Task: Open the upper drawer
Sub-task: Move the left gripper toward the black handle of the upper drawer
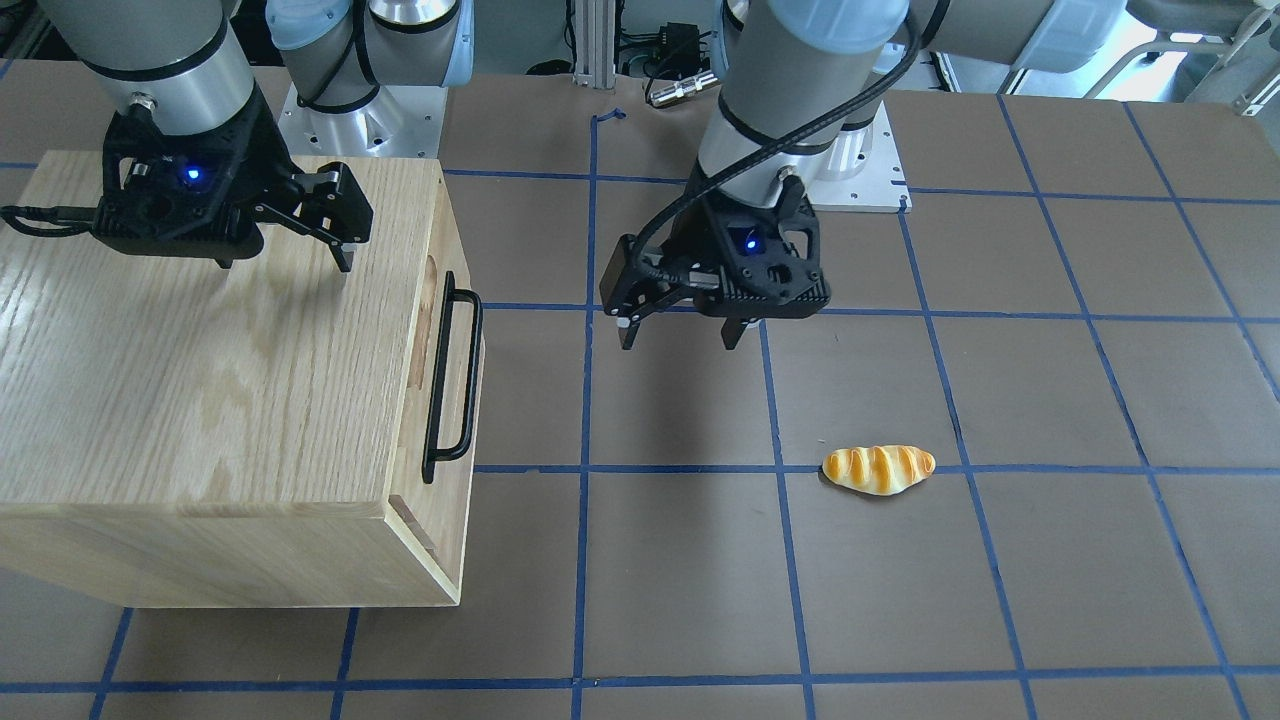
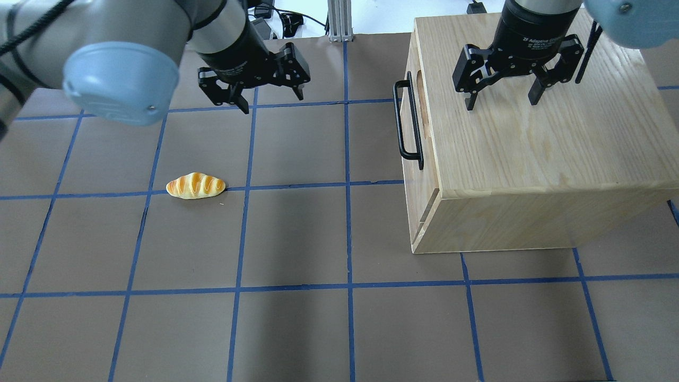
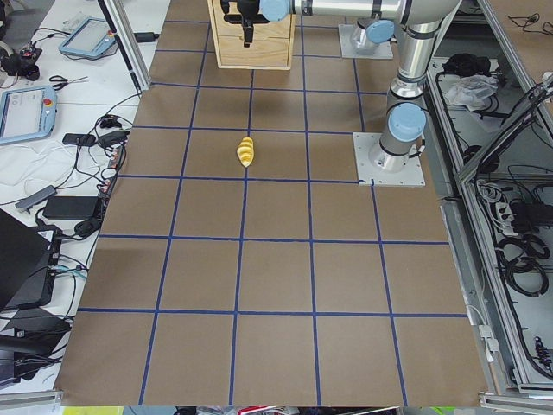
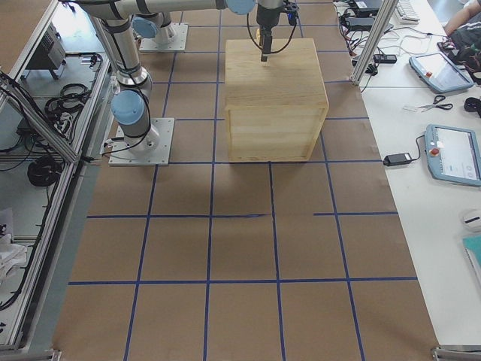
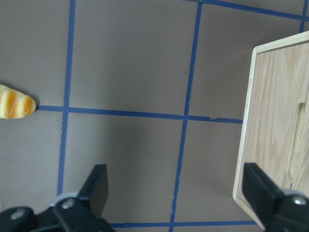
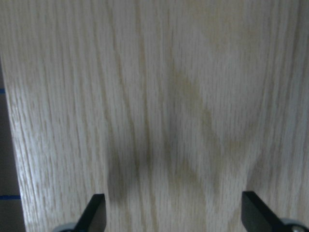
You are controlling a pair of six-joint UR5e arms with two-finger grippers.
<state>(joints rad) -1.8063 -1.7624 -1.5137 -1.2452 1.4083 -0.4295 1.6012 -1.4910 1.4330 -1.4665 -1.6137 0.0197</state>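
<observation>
**A:** Where is the upper drawer (image 2: 424,178)?

**B:** Going by the overhead view, it sits at 2 o'clock on the table (image 2: 297,239), set in the cabinet (image 2: 530,148). Its front faces 9 o'clock and looks flush with the cabinet. The black handle (image 2: 407,119) runs along that front, and nothing touches it.

**A:** And the left gripper (image 2: 273,101)?

**B:** It hangs at 11 o'clock over bare table, with its fingers spread wide and nothing between them. It is at 9 o'clock of the handle, well apart from it. Its wrist camera shows the cabinet's corner at 3 o'clock and the tip of the roll (image 2: 196,185) at 9 o'clock.

**A:** The right gripper (image 2: 501,103)?

**B:** It is above the cabinet's top, at 3 o'clock of the handle, tips pointing down at the oak. The jaws are wide here too, and empty. Its wrist camera shows only wood grain between the two fingers (image 6: 96,212).

**A:** Anything else on the table?

**B:** Only the roll, at 9 o'clock, lying against a blue tape line (image 2: 286,187). It is at 7 o'clock of the left gripper and well apart from the cabinet.
</observation>
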